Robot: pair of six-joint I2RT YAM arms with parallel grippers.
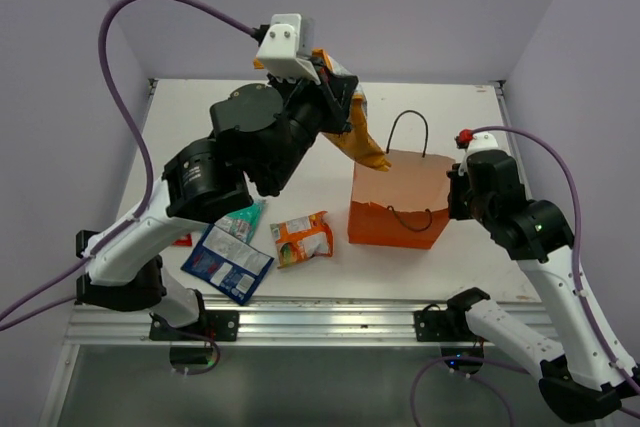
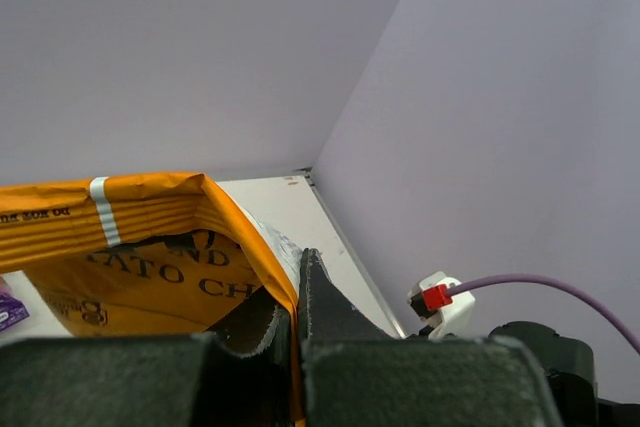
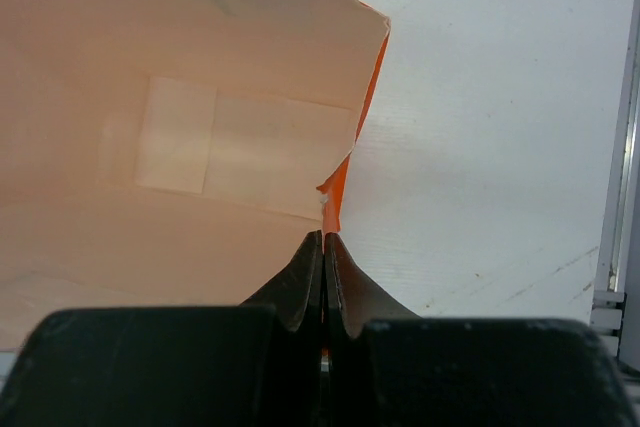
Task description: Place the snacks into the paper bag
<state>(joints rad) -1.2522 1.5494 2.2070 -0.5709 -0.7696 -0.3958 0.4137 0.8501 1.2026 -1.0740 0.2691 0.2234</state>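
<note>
Snack packet (image 1: 362,144), orange-yellow, hangs pinched in the left gripper (image 2: 298,269) just over the far rim of the orange paper bag (image 1: 398,215); the right gripper (image 3: 323,243) is pressed together on the bag's right-hand edge, steadying it. Next, I'd say: lower it and let go inside. Blue packet (image 1: 228,263), orange-green packet (image 1: 303,238) and teal packet (image 1: 244,219) wait on the table (image 1: 440,117); the bag's bottom is hidden

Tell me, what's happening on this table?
A robot is bagging snacks. Its left gripper holds an orange-yellow packet raised, its lower end at the open top of the orange paper bag. The right gripper pinches the bag's side edge. A dark blue packet, an orange-green packet and a teal-green packet lie on the table beside it.
</note>
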